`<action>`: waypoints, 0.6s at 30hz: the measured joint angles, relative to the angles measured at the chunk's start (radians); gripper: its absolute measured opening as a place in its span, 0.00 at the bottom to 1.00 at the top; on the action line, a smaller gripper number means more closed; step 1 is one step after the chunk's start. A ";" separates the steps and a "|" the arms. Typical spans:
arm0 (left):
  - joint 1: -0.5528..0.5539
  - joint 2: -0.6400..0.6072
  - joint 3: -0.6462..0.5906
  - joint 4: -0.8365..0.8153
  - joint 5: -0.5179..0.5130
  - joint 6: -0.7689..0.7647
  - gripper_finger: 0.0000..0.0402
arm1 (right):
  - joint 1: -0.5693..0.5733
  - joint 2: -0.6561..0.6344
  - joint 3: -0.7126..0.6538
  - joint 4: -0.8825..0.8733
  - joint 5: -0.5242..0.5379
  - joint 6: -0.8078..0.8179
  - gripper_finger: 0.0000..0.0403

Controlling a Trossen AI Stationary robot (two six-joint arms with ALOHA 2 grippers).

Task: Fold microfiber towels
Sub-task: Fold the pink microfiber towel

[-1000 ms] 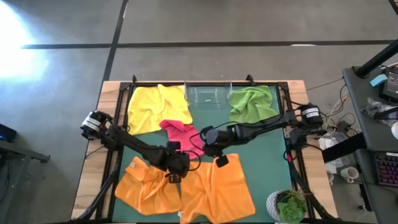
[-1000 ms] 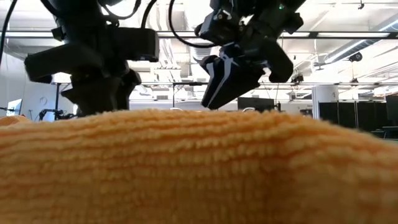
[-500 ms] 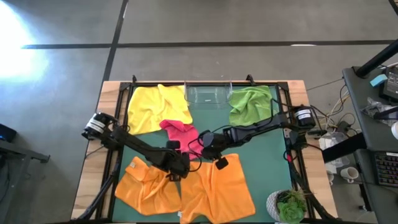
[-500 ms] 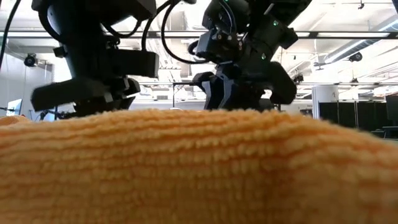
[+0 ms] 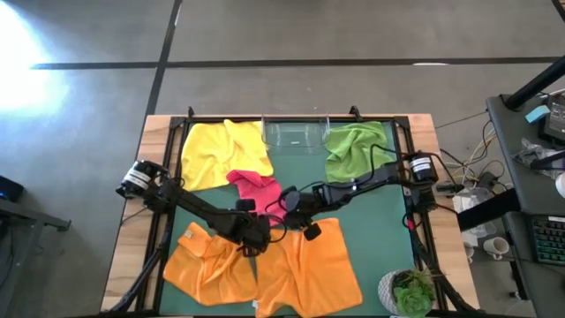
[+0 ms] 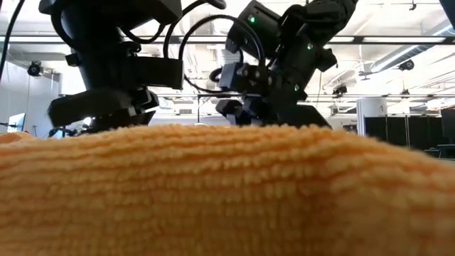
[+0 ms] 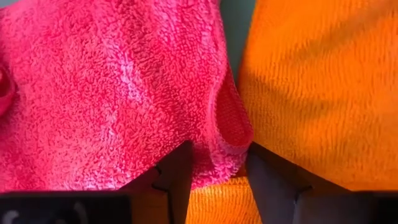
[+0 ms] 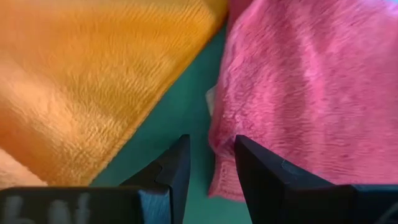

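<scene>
The pink towel (image 5: 257,188) lies crumpled near the middle of the green worktop (image 5: 380,230), its lower edge meeting the two orange towels (image 5: 309,265) spread along the near side. Both my end effectors are down at that edge. My left end effector (image 7: 214,177) has a folded lip of pink pile between its fingers (image 7: 176,171), which stand apart either side of it; I judge them not yet pressed onto it. My right end effector (image 8: 208,168) has its fingers parted over the pink hem, with bare green showing beside it.

Risks, as I judge them:
- The pink lip at my left end effector lies directly over orange cloth. Closing too deep could take both layers and drag an orange towel along.
- My right end effector sits at the very margin of the hem. A shallow bite could slip off the pile, or the fingers could scrape the worktop.
- My two wrists sit close together in the high view; cables and links could foul.
- The pink towel is bunched, so uneven pulls may leave it twisted instead of flat.

Surroundings: the yellow towel (image 5: 225,152) lies at the far left, the green towel (image 5: 357,146) at the far right, the clear plastic tray (image 5: 295,134) between them. A potted plant (image 5: 408,293) stands at the near right corner. The orange towels occupy the near side where a fold would go.
</scene>
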 joint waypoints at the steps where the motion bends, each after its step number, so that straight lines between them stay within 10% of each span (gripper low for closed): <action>1: 0.001 0.000 0.000 0.000 0.000 -0.010 0.29 | 0.000 0.006 0.000 0.002 0.000 -0.003 0.29; 10: 0.001 0.000 0.001 0.000 0.003 -0.011 0.03 | 0.001 0.024 0.000 0.049 0.142 -0.009 0.29; 18: 0.001 0.000 0.001 0.001 0.004 -0.063 0.00 | -0.010 0.047 0.003 0.054 0.173 -0.014 0.29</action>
